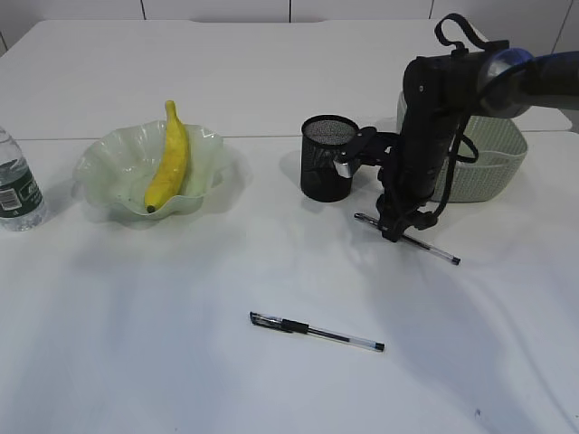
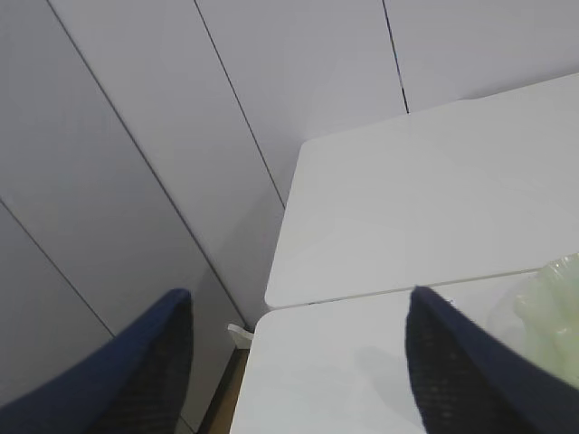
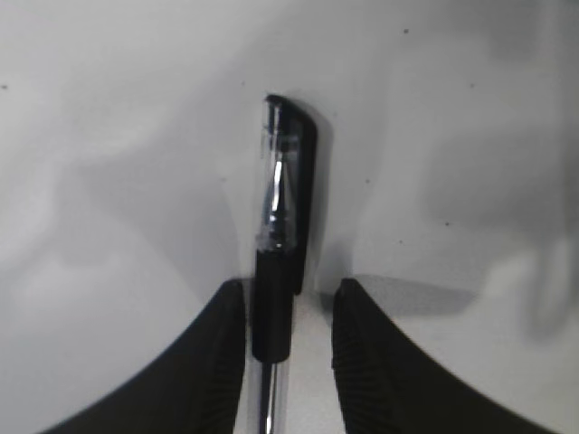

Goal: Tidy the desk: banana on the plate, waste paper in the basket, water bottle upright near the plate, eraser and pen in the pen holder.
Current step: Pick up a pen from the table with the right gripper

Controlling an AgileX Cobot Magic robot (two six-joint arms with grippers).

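Note:
A black-capped clear pen (image 1: 425,247) (image 3: 276,226) lies on the white table right of the black mesh pen holder (image 1: 327,158). My right gripper (image 1: 393,231) (image 3: 289,312) is down over it, open. Its black fingers straddle the pen's grip, the left one close against it and the right one apart. A second pen (image 1: 317,331) lies nearer the front. The banana (image 1: 170,163) rests in the pale green plate (image 1: 99,167) (image 2: 552,307). The water bottle (image 1: 16,185) stands upright at the left edge. My left gripper (image 2: 298,362) is open and empty. The eraser and waste paper are out of view.
A pale green woven basket (image 1: 493,158) stands behind the right arm, close to the pen holder. The left wrist view shows the table's far left corner (image 2: 271,303), a seam between two tabletops and the wall beyond.

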